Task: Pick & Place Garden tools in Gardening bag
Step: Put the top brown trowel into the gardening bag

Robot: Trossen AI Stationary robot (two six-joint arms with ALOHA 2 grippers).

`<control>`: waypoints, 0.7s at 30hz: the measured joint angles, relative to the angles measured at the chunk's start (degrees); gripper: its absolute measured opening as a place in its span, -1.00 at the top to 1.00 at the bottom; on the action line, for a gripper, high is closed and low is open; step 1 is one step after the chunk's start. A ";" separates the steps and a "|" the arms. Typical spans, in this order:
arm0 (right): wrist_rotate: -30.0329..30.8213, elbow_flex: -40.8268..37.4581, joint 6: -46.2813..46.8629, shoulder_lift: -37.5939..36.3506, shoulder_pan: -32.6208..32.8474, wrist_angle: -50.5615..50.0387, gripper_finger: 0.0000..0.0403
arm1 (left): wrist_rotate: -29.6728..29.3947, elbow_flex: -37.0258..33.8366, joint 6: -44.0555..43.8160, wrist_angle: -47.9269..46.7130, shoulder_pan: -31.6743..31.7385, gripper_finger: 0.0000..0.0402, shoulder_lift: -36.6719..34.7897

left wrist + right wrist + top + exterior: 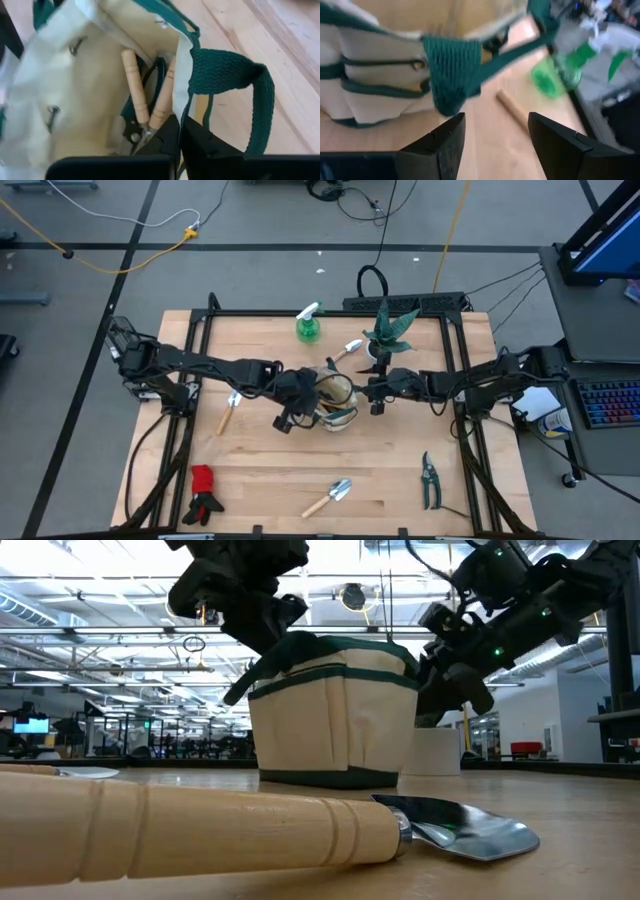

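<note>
Gardening bag [337,402] standing upright at table [400,480] centre, two wooden-handled tools [136,90] inside. Left gripper [179,131] at bag's left rim, fingers closed tight on the fabric edge beside a green loop handle [235,75]. Right gripper [495,132] at bag's right side, fingers half open, holding nothing, the bag's other handle just ahead of it.

Remaining on table: spray bottle [308,326] at far edge; trowel [330,497] and pruning shears [429,479] near front edge; gloves [204,494] at front left corner; small tool [229,412] left of bag; another tool [347,351] beside potted plant [385,332].
</note>
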 joint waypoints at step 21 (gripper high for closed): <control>-8.92 23.98 -5.91 1.24 -9.41 -31.44 -0.04 | -7.96 0.00 -3.65 -7.28 -7.14 0.97 -3.14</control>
